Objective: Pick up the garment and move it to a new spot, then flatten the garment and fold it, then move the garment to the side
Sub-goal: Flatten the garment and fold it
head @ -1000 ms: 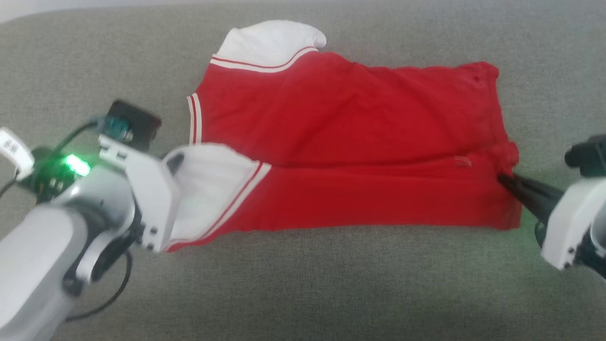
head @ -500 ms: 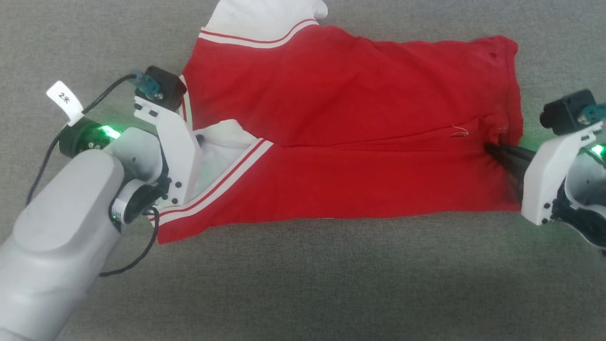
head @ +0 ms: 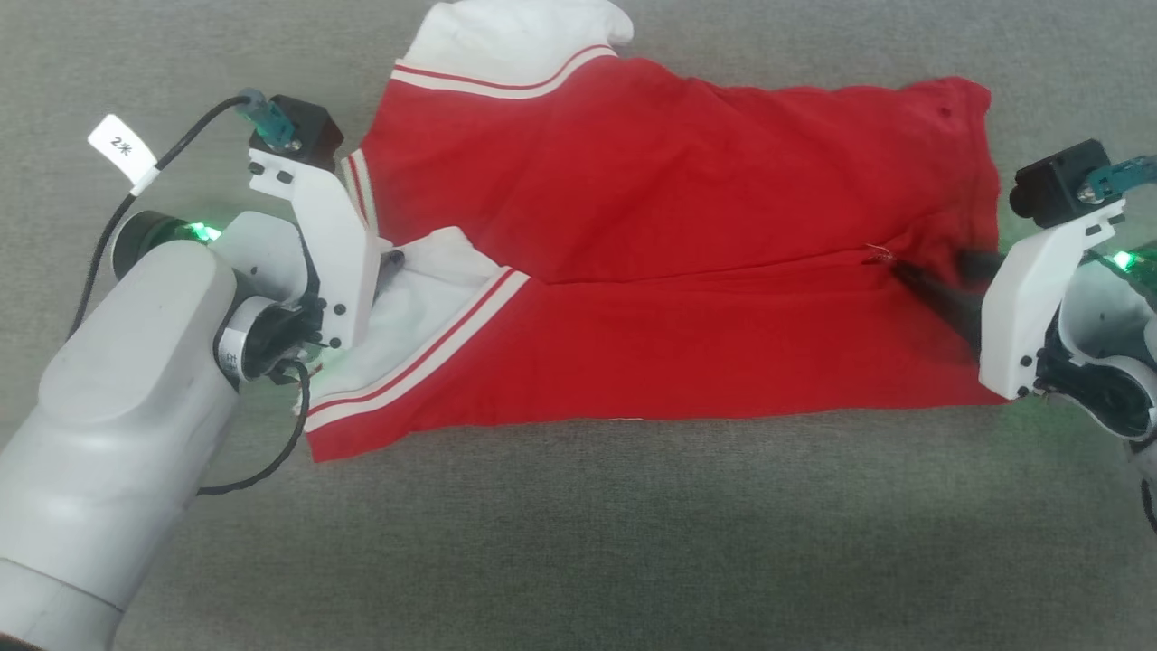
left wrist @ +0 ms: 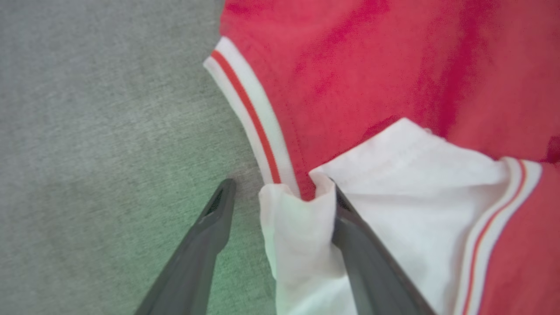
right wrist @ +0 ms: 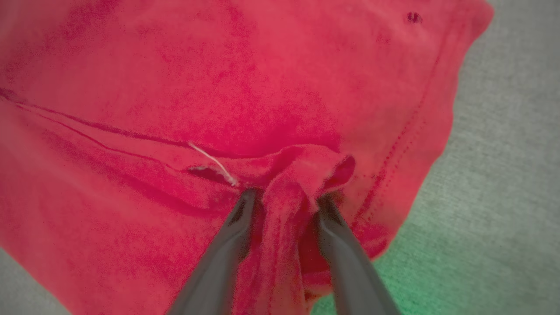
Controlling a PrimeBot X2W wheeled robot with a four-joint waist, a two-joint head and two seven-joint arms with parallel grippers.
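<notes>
1. Locate the red jersey shirt with white sleeves and striped trim [head: 687, 271] — it lies folded lengthwise on the grey woven surface [head: 578, 542].
2. Check the left gripper [left wrist: 280, 188]: its fingers stand apart, with a fold of white sleeve between them, touching one finger.
3. Check the right gripper [right wrist: 286, 197] at the hem end — its fingers are parted, with a bunched red fold between them.

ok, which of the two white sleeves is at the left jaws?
The near sleeve, folded onto the garment: its cuff sits between the open jaws of the left gripper. The far sleeve lies apart, untouched.
</notes>
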